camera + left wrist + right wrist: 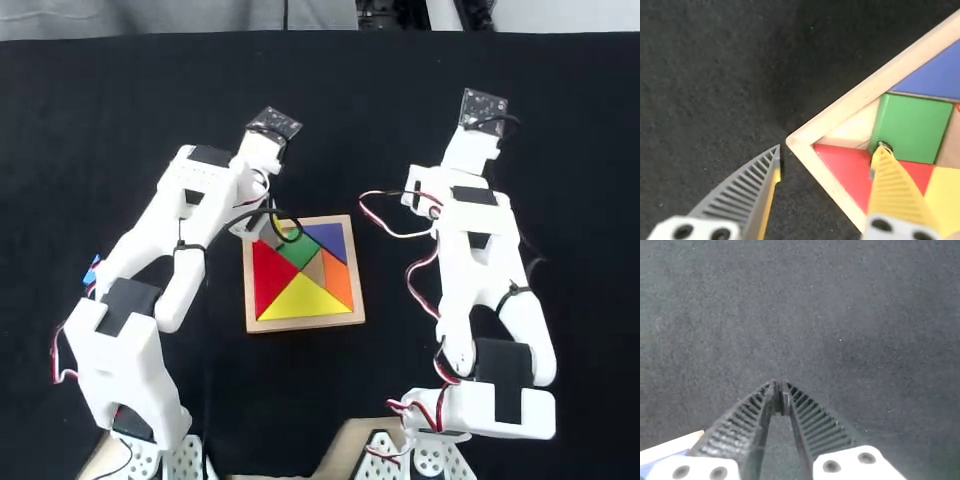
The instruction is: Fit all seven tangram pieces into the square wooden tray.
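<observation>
Left of centre, the left hand (829, 149) spreads wide across the tray (300, 322)'s upper-left corner, gripping nothing: 1 finger is outside on the black surface (120, 120), the other's tip at the green piece (912, 127). The red piece (268, 280), yellow piece (305, 298), blue piece (328, 238) and orange piece (338, 275) lie inside, mid-frame. At right, the right hand (779, 387) is closed and empty over open surface.

Robotics laboratory bench: a table (560, 120) draped in black cloth; two white hobby-type arms, left arm (160, 222) and right arm (480, 262), with exposed servo wiring (385, 227), mounted at its near edge; dark equipment (420, 12) along the far wall.
</observation>
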You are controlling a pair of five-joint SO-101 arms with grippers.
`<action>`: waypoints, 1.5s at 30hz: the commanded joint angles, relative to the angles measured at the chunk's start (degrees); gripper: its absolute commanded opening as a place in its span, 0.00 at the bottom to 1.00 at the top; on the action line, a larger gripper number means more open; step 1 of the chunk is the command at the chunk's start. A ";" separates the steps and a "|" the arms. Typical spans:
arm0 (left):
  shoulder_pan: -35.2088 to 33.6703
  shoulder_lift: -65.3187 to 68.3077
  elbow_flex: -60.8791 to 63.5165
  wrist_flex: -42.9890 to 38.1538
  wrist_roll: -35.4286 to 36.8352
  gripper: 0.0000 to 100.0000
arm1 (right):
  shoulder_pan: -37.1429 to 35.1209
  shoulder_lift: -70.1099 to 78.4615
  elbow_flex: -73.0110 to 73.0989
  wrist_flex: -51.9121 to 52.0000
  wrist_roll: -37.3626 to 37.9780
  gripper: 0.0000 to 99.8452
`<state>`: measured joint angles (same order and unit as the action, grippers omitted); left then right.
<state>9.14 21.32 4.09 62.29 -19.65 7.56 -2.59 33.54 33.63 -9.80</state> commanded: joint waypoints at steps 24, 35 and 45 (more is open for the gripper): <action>0.92 0.35 0.57 -5.45 -0.53 0.28 | -0.53 -0.40 -2.07 -1.05 0.44 0.01; -9.45 -10.29 -5.23 3.69 -1.85 0.28 | -0.53 -0.40 -2.07 -1.05 0.44 0.01; -33.63 -23.47 -9.01 27.69 -3.60 0.28 | -0.53 -0.40 -2.07 -1.05 0.44 0.01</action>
<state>-17.76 1.63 -1.80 85.41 -24.31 7.74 -2.59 33.54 33.63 -9.80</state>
